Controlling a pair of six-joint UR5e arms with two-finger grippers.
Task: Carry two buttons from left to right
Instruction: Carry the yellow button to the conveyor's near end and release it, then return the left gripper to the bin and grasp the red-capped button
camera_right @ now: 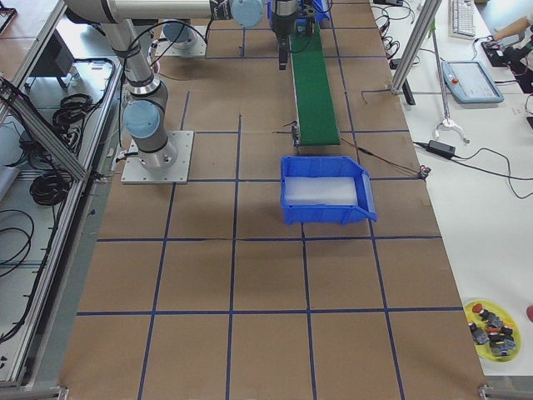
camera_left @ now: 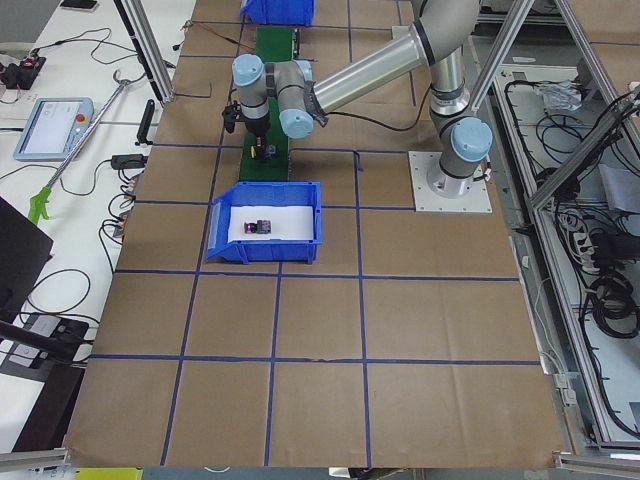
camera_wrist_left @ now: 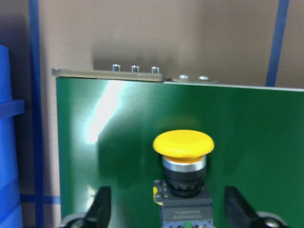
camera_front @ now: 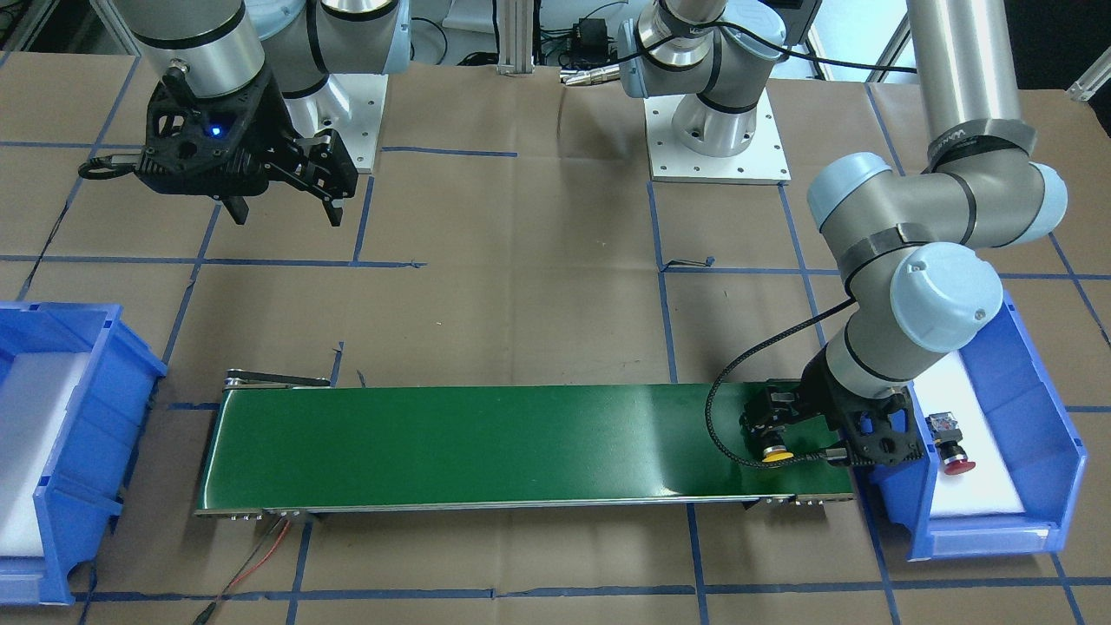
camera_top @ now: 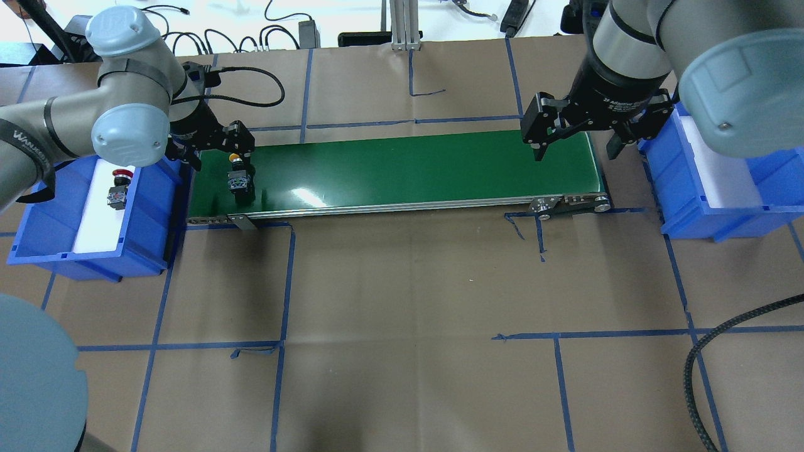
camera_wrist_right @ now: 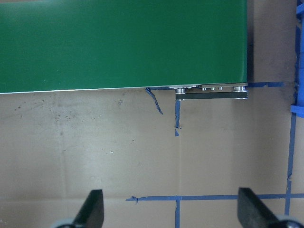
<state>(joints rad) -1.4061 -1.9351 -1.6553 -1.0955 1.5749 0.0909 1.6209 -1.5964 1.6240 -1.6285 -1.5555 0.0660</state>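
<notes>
The yellow-capped button lies on the left end of the green conveyor belt; it also shows in the overhead view and the front view. My left gripper is open around it, with a gap between each finger and the button; the gripper also shows in the overhead view. The red-capped button lies on white padding in the left blue bin. My right gripper is open and empty above the table beside the belt's right end.
The right blue bin with white padding stands just past the belt's right end. Brown paper with blue tape lines covers the table. A black cable hangs at the near right. Red and black wires trail from the belt.
</notes>
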